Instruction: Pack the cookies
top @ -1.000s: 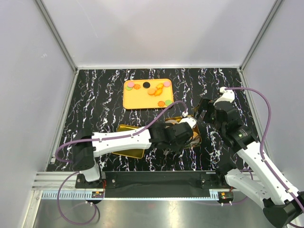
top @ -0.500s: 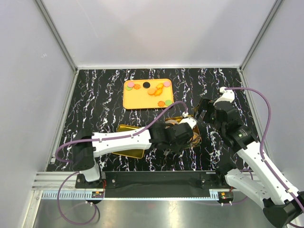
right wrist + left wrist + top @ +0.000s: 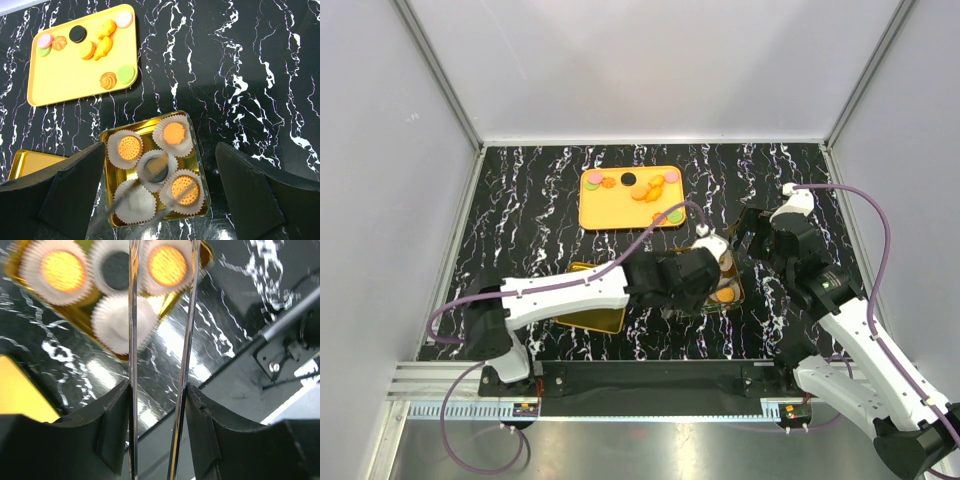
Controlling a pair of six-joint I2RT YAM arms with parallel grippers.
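Note:
Loose cookies (image 3: 642,192) lie on a yellow tray (image 3: 605,212) at the back; the right wrist view shows them too (image 3: 95,46). A gold tin (image 3: 739,291) holds five white paper cups. Three cups hold orange cookies (image 3: 129,147), the middle one holds a black cookie (image 3: 159,170), and one cup (image 3: 134,201) is empty. My left gripper (image 3: 705,266) hovers over the tin, shut on metal tweezers (image 3: 132,340). The tweezers' tips are spread with nothing between them, near the middle cup. My right gripper (image 3: 748,236) is open and empty, above the tin's right side.
A gold lid (image 3: 595,320) lies on the black marbled table left of the tin, partly under my left arm. It shows at the lower left edge of the right wrist view (image 3: 30,162). Grey walls enclose the table on three sides.
My left gripper has shifted slightly back and left with the tweezers, uncovering more of the tin. The right arm has not moved.

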